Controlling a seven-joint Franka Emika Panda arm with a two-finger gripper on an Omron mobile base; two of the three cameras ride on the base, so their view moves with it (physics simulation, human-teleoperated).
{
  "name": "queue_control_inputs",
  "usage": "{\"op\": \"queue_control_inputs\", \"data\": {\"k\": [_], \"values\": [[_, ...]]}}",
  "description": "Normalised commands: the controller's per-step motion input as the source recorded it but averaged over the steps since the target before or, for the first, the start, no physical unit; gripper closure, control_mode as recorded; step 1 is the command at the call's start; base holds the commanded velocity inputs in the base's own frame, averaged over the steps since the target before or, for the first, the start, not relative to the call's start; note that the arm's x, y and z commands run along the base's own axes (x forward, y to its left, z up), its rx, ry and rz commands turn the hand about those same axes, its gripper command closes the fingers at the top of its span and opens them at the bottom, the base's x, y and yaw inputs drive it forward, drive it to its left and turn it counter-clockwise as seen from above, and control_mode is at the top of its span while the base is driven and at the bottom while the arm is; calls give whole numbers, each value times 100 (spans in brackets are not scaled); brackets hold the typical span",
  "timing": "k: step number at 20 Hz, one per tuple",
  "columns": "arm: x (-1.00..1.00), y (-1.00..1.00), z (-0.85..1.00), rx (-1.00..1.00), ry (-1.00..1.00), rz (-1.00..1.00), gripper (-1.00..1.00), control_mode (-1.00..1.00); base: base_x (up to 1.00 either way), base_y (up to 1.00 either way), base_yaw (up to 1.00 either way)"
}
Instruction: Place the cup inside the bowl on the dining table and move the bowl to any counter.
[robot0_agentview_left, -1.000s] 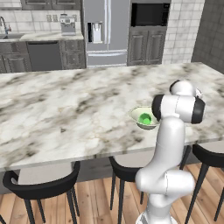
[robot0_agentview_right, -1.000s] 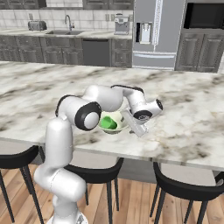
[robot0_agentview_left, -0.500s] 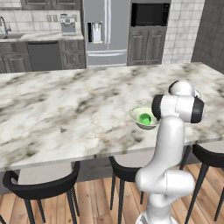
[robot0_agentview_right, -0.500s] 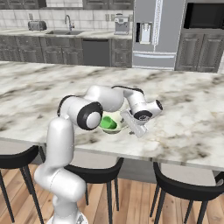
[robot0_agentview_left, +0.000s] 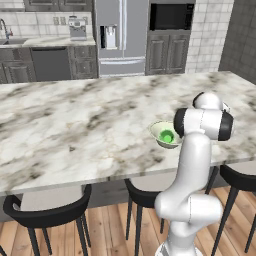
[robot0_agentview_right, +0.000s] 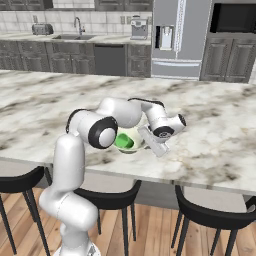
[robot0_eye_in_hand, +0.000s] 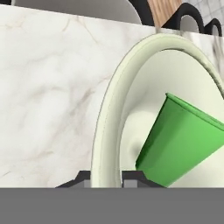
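- Pincer (robot0_eye_in_hand: 107, 176) narrow, pinching bowl (robot0_eye_in_hand: 105, 131) rim, one tip each side of the wall, likely so the bowl can be carried to a counter
- Cup (robot0_eye_in_hand: 181, 140) tilted inside bowl, just ahead of the tips
- Bowl sits on table (robot0_eye_in_hand: 48, 87) under pincer
- Count: one cup, one bowl

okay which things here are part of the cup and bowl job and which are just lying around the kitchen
Part of the job:
- cup, lying tilted inside the bowl
- bowl, its rim between the closed fingers
- dining table
- counter along the back wall

Just lying about:
- stools
- fridge
- coffee machine
- toaster
- sink tap
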Motion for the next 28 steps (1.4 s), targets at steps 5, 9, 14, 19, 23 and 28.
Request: {"op": "queue_control_inputs", "data": {"k": [5, 9, 14, 19, 23, 28], "values": [[0, 0, 0, 0, 0, 0, 100, -100, 0, 0, 0], [6, 0, 5, 0, 0, 0, 100, -100, 0, 0, 0], [0, 0, 33, 0, 0, 0, 100, -100, 0, 0, 0], [0, 0, 60, 0, 0, 3, 100, -100, 0, 0, 0], [0, 0, 61, 0, -1, 2, 100, -100, 0, 0, 0], [-4, 4, 50, 0, -2, 2, 100, -100, 0, 0, 0]]}}
